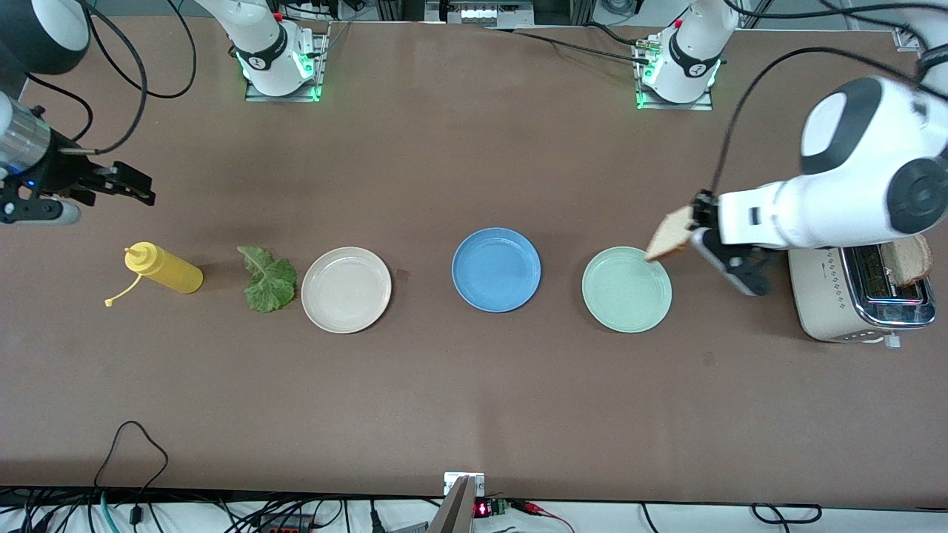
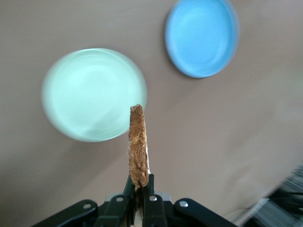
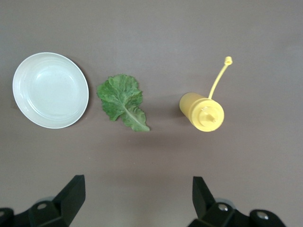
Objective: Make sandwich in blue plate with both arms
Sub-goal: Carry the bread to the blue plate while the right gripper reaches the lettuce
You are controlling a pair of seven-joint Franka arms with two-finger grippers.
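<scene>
Front view: blue plate (image 1: 496, 269) lies bare at mid-table, between a beige plate (image 1: 346, 289) and a green plate (image 1: 626, 289); lettuce leaf (image 1: 266, 279) and mustard bottle (image 1: 164, 269) lie toward the right arm's end, a toaster (image 1: 859, 290) holding a second slice (image 1: 908, 260) at the left arm's end.
Left wrist view: left gripper (image 2: 140, 191) is clamped on a bread slice (image 2: 138, 146), edge-on, over the green plate's rim.
Right wrist view: right gripper (image 3: 137, 197) hangs with fingers spread wide over bare table beside leaf and bottle.
</scene>
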